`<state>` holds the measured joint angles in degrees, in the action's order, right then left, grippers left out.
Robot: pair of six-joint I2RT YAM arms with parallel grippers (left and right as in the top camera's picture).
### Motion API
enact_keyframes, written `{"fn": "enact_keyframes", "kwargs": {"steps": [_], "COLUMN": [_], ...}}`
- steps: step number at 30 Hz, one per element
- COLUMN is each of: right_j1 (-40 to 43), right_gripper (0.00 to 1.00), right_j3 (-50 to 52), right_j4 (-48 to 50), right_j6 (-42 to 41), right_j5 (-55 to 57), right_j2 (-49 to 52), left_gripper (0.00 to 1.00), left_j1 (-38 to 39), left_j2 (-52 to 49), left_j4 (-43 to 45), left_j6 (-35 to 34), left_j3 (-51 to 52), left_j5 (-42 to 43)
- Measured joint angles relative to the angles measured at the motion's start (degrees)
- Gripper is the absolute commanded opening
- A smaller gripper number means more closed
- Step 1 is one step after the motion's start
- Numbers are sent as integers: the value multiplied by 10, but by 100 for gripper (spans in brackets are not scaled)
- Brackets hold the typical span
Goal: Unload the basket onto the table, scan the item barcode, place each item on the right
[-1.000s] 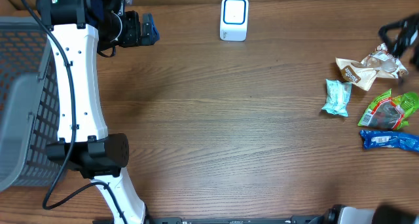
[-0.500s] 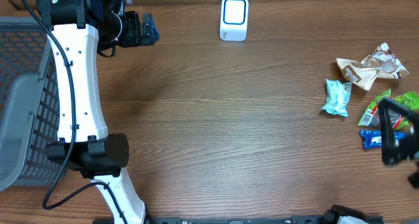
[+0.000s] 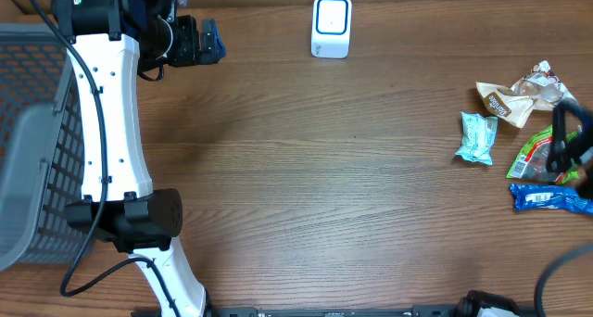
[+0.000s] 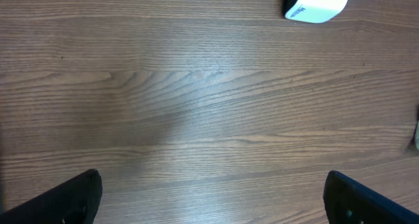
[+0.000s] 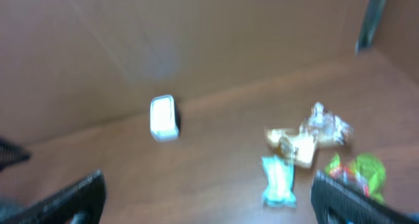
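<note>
Overhead, four snack items lie in a loose cluster at the right edge of the table (image 3: 324, 187): a teal packet (image 3: 477, 137) nearest the middle, a crumpled beige wrapper (image 3: 519, 98) behind it, a green packet (image 3: 535, 156) to its right, and a blue packet (image 3: 547, 199) at the front of the group. None of them is held. The white scanner (image 3: 331, 26) with its blue-rimmed face stands at the far edge near the centre, well apart from the items.

The right gripper (image 3: 567, 141) shows as a dark, motion-blurred shape over the green packet, between the beige wrapper and the blue packet. Whether it touches anything cannot be told from above. Its wrist view is blurred too, but both fingers sit at the lower corners of the frame, spread wide with nothing between them, and the scanner and three of the packets lie ahead.

The left gripper (image 3: 211, 41) is at the far left of the table, pointing mostly down at the bare table and well apart from the scanner. Its wrist view shows bare wood between widely parted fingers, with the scanner at the top right corner. The white left arm (image 3: 111, 122) runs alongside a grey mesh basket (image 3: 28, 141) at the left edge.
</note>
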<state>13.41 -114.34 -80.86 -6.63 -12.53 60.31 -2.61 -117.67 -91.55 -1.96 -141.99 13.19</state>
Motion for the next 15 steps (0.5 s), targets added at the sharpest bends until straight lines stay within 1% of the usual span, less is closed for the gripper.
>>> {"fn": "enact_keyframes", "kwargs": {"steps": [3, 4, 5, 7, 13, 15], "right_j1": [-27, -42, -45, -60, -76, -81], "right_gripper": [100, 100, 100, 100, 100, 100], "right_j3": [108, 174, 187, 281, 563, 644], "right_j4": [114, 179, 187, 287, 529, 586], "right_j6": [4, 5, 6, 7, 8, 8], "right_j5": [22, 36, 38, 55, 79, 84], "right_j2": [-31, -56, -61, -103, -240, -278], "left_gripper": [100, 100, 100, 100, 100, 100], "left_j1": [0, 0, 0, 0, 0, 0], "left_j2": [0, 0, 0, 0, 0, 0], "left_j4": [0, 0, 0, 0, 0, 0], "left_j6": [0, 0, 0, 0, 0, 0], "left_j3": [0, 0, 0, 0, 0, 0], "left_j5": [0, 0, 0, 0, 0, 0]}}
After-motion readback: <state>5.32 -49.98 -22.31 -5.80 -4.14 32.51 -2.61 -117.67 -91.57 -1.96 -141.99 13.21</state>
